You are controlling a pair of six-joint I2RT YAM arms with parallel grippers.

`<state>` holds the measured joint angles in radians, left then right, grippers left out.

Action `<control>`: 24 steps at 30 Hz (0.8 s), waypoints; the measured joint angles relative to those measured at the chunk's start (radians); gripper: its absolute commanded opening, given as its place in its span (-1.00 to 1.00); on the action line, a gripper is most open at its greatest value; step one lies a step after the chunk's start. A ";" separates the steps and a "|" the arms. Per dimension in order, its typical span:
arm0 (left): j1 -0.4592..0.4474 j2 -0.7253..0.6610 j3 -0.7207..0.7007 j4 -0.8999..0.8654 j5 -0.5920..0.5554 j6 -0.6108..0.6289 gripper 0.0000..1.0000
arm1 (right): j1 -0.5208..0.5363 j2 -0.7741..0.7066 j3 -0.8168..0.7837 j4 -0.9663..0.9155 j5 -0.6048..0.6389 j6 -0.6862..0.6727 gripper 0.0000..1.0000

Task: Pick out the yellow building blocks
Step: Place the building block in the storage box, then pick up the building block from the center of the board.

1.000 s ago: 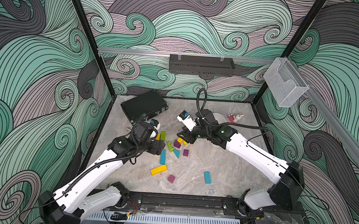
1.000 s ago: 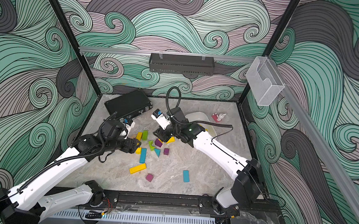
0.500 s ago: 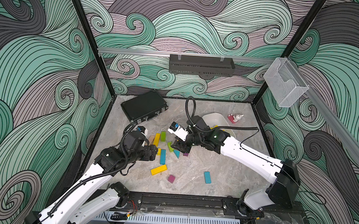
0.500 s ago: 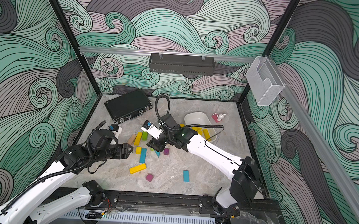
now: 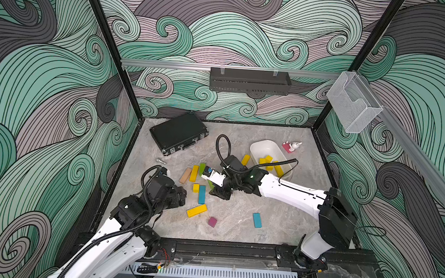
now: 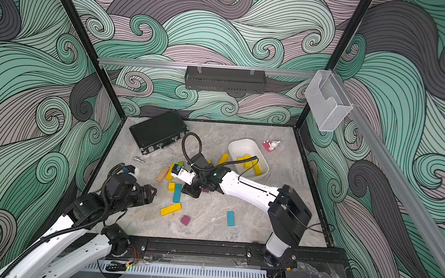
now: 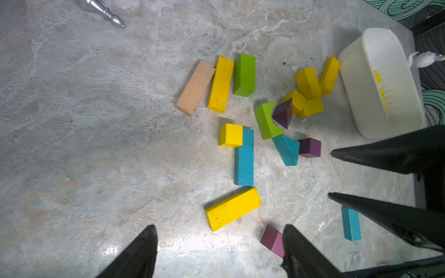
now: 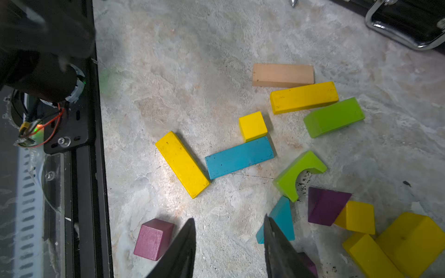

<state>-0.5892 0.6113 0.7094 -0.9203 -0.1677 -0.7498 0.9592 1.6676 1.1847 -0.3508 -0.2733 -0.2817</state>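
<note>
1. We count the bright yellow painted wooden blocks in three places: several already lie inside the white oval plastic tub [image 5: 257, 149], a small cluster [image 7: 308, 91] sits on the stone just beside the tub's outer wall, and three more lie among the mixed pile: a long bar [image 5: 197, 210] nearest the front rail, a small cube [image 5: 196, 187] touching a long teal bar [image 5: 202, 194], and a bar [image 5: 194, 173] between a pale tan bar [image 5: 185, 175] and a lime-green bar [image 5: 202, 168].
2. We judge the sorting partly done; the step in hand is the reach for the next yellow piece.
3. The right gripper [image 8: 228, 238] hangs low over the pile with its jaws apart and nothing between them, a teal wedge [image 8: 280, 220] just beside one finger.
4. The left gripper [image 7: 219, 250] hovers, jaws apart and empty, above bare stone near the long yellow bar.
5. For the next move, we think the right arm should drop across that bar's narrow width; the magenta cube [image 7: 273, 240] lies close to one finger.
6. The bar has open stone on most sides, but one end nearly meets the teal bar.
7. The two grippers are near each other, so we would keep their paths separate.
8. The black case [image 5: 178, 131] and a small silver metal piece [image 5: 161, 161] stand well apart.
</note>
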 measured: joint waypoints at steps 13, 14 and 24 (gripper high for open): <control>0.000 -0.105 -0.089 0.045 -0.016 -0.090 0.59 | 0.169 0.241 0.076 0.023 0.050 -0.043 0.03; 0.000 -0.105 -0.089 0.045 -0.021 -0.094 0.59 | 0.176 0.253 0.086 0.019 0.054 -0.046 0.03; 0.004 -0.130 -0.098 0.041 -0.053 -0.111 0.59 | 0.187 0.321 0.152 -0.029 0.066 -0.083 0.04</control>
<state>-0.5850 0.4816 0.6113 -0.8791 -0.2211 -0.8608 1.1461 1.9888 1.3369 -0.3794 -0.2073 -0.3649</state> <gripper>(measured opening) 0.794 0.522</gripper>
